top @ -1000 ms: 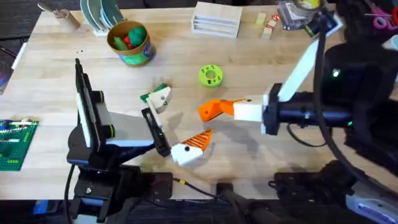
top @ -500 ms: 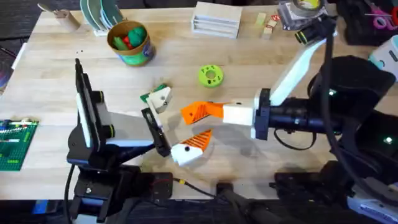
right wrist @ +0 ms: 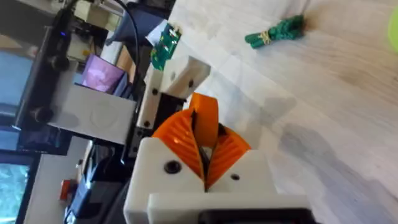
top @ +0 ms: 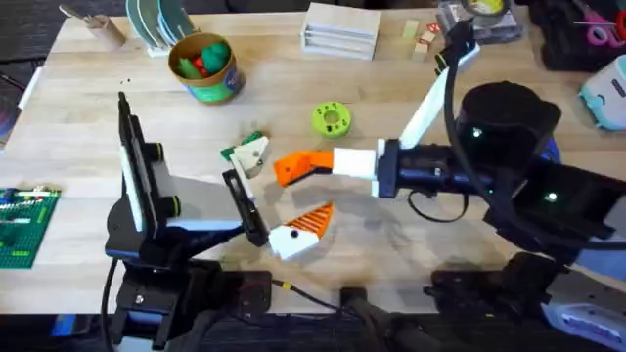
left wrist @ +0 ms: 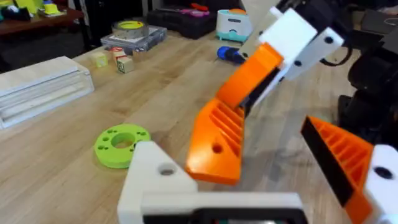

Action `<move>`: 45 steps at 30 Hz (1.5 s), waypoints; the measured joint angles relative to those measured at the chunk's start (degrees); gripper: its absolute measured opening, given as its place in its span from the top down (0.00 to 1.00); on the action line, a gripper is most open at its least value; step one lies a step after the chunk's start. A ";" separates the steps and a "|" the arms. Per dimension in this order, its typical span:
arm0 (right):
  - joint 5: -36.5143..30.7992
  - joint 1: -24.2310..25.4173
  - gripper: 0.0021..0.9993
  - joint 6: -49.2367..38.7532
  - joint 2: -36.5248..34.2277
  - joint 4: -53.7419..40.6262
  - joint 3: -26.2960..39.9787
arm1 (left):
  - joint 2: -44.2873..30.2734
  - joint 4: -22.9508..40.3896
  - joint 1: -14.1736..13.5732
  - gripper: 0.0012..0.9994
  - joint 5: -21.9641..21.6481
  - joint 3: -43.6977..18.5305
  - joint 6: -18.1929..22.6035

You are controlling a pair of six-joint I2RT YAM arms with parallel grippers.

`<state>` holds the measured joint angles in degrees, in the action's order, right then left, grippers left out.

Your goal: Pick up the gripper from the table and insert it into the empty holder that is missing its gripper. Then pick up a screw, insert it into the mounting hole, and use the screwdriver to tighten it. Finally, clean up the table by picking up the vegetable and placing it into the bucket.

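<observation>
Right gripper (right wrist: 205, 142): we see its jaws clamped on the gripper (left wrist: 217, 142), the orange ribbed wedge pinched between both orange pads and sticking out past them. Overhead, the held wedge hangs above the middle of the table (top: 88, 108), just beside the holder (left wrist: 154, 177); we can't tell if they touch. The holder is the bare white finger of the left gripper (left wrist: 249, 171), whose other finger carries an orange tip; its jaws stand apart, with the held wedge between them. The vegetable (top: 236, 152) lies on the table right next to the holder's far side. A green ring disc (top: 331, 118) sits near, beyond the wedge. The bucket (top: 221, 88) stands well apart toward the far left, with green and red items inside.
</observation>
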<state>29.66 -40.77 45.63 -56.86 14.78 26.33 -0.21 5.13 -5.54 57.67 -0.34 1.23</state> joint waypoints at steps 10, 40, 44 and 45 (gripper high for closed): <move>3.53 0.33 0.99 5.13 -9.53 14.36 0.00 | 0.00 -0.10 0.26 0.01 -1.42 0.00 -0.28; 12.03 4.31 0.99 13.99 -20.79 33.55 -0.46 | 0.02 -0.39 0.81 0.01 -4.23 -0.04 -0.25; 12.01 4.33 0.99 14.38 -20.79 33.65 -0.57 | 0.00 -0.39 0.74 0.01 -4.09 -0.04 -0.22; 12.01 4.33 0.99 14.40 -20.79 33.65 -0.57 | 0.02 -0.39 0.74 0.01 -4.10 -0.04 -0.20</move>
<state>41.67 -36.45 60.02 -77.65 48.42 25.76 -0.19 4.73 -4.80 53.57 -0.38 1.04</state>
